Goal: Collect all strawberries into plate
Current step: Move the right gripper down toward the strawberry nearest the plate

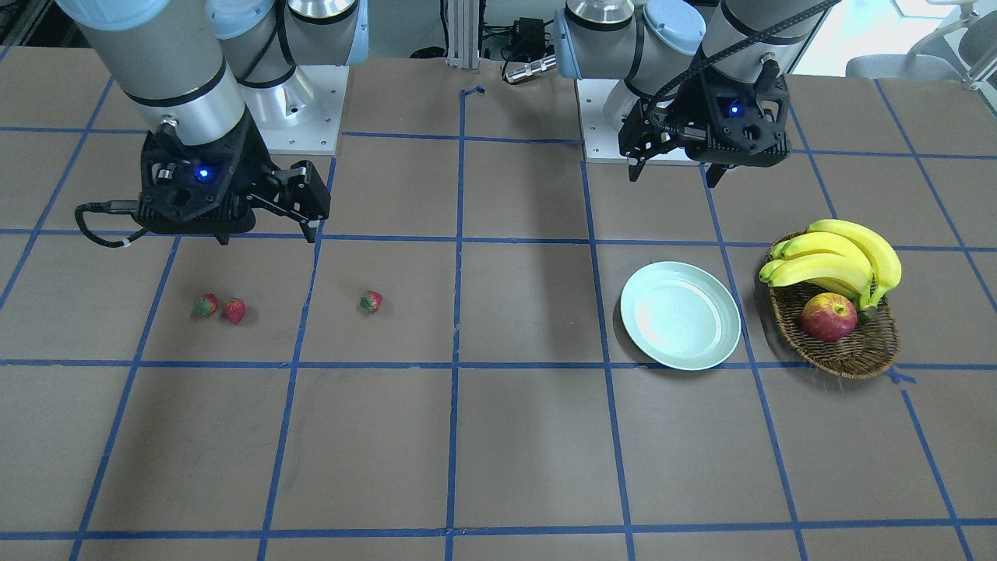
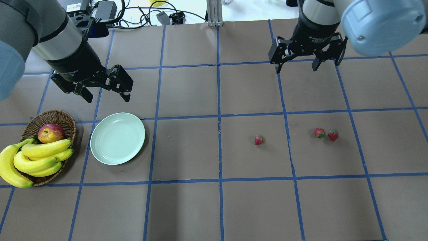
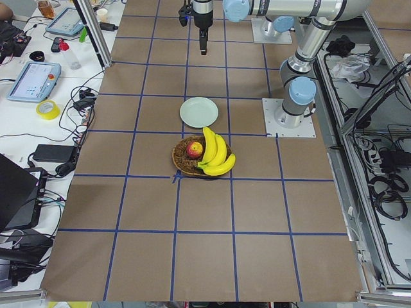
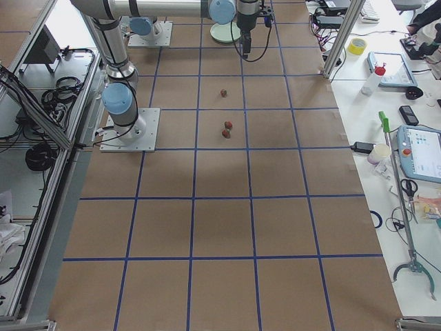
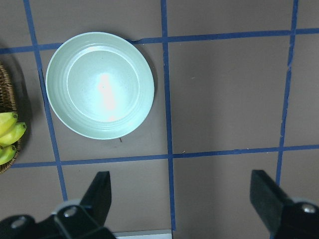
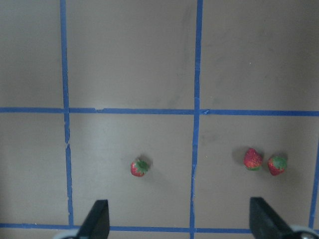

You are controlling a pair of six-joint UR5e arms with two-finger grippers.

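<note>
Three small red strawberries lie on the brown table: one alone and two side by side; the right wrist view shows them as a single berry and a pair. The pale mint-green plate sits empty on the other side, and it also fills the upper left of the left wrist view. My left gripper hovers open just behind the plate, holding nothing. My right gripper hangs open above the table, well behind the strawberries.
A brown wicker basket stands left of the plate with a red-yellow apple and a bunch of bananas in it. Blue tape lines grid the table. Cables and a metal post lie along the far edge.
</note>
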